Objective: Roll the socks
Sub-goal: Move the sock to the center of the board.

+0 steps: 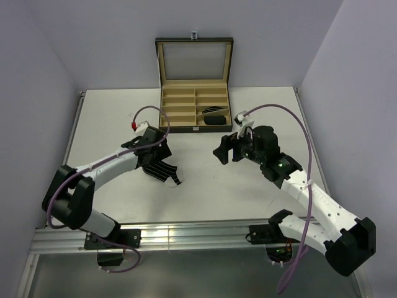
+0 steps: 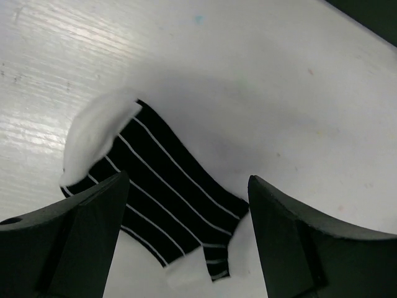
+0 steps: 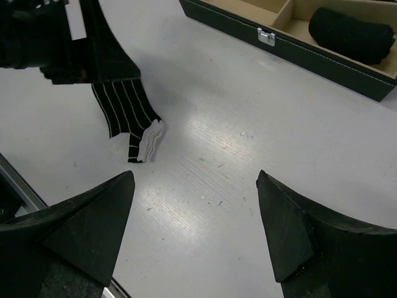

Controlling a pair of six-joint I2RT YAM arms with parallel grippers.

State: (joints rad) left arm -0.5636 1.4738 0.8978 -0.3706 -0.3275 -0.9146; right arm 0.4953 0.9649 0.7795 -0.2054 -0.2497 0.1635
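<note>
While the striped sock (image 2: 158, 171) lies flat and unrolled on the table (image 3: 248, 124), the step in hand looks like the first pinch that starts a roll. The left gripper (image 2: 187, 186) hangs right over it with its jaws wide apart and nothing between them. The sock's dark body fills the gap below the fingers, one white end (image 2: 93, 133) off past the left finger and the other white end (image 2: 186, 273) back toward the wrist. From these views I cannot tell whether either fingertip touches the fabric.

The right gripper (image 3: 195, 180) is also spread and empty, over bare table, with the sock ahead of it and to its left.

To do this well, I would judge that the left gripper should come down on one end of the sock, not its middle (a mid-body pinch only bunches the cloth). It should take a thin fold so the roll starts tight. The right gripper could pin the far end flat, which means crossing toward the sock without fouling the other arm.

Beyond the right gripper, the black box (image 3: 310, 53) sits open, one rolled dark bundle (image 3: 350, 31) already in a compartment.
</note>
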